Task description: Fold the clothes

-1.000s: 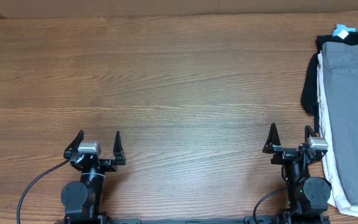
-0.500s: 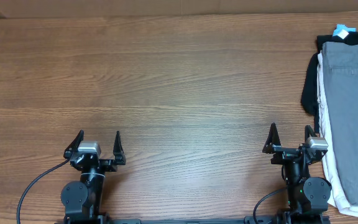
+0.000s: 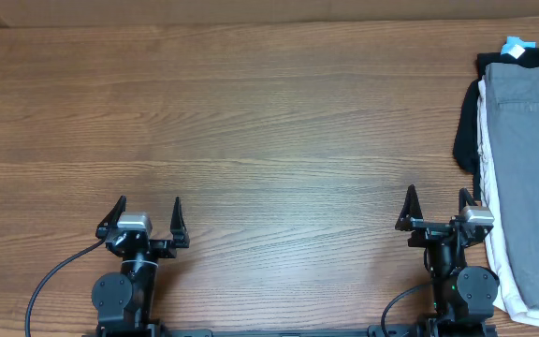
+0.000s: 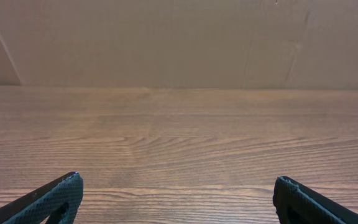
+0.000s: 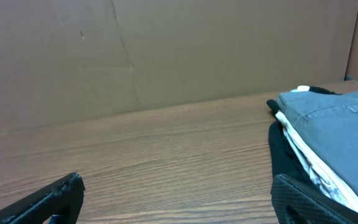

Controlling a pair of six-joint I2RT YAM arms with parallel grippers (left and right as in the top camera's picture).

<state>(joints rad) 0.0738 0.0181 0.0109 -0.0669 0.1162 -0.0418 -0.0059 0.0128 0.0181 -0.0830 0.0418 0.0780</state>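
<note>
A: Where are the shorts (image 3: pixel 530 178)?

B: At the far right edge of the table (image 3: pixel 269 122), lying flat on top of a small pile. The grey cloth is uppermost and runs off the frame on the right. Under them a white garment (image 3: pixel 486 159) shows along the left edge, and a black garment (image 3: pixel 464 140) sticks out beneath that.

A: Any label or writing?

B: A small light-blue tag (image 3: pixel 515 45) sits at the far end of the pile, on the black cloth, but it is too small to read. On the shorts themselves the right wrist camera shows only stitched seams (no lettering I can make out).

A: And the left gripper (image 3: pixel 150 199)?

B: Low at the near edge, left of centre, jaws spread wide with bare wood between them. Its fingers (image 4: pixel 51 198) sit in the bottom corners of the wrist view, holding nothing. A brown cardboard wall (image 4: pixel 179 37) stands behind the table.

A: The right gripper (image 3: pixel 436 192)?

B: The same: spread wide and gripping nothing. It sits at the near edge just beside the pile, its right finger close to the white cloth. Whether they touch I cannot tell. From its wrist camera the pile rises just beyond that finger.
</note>
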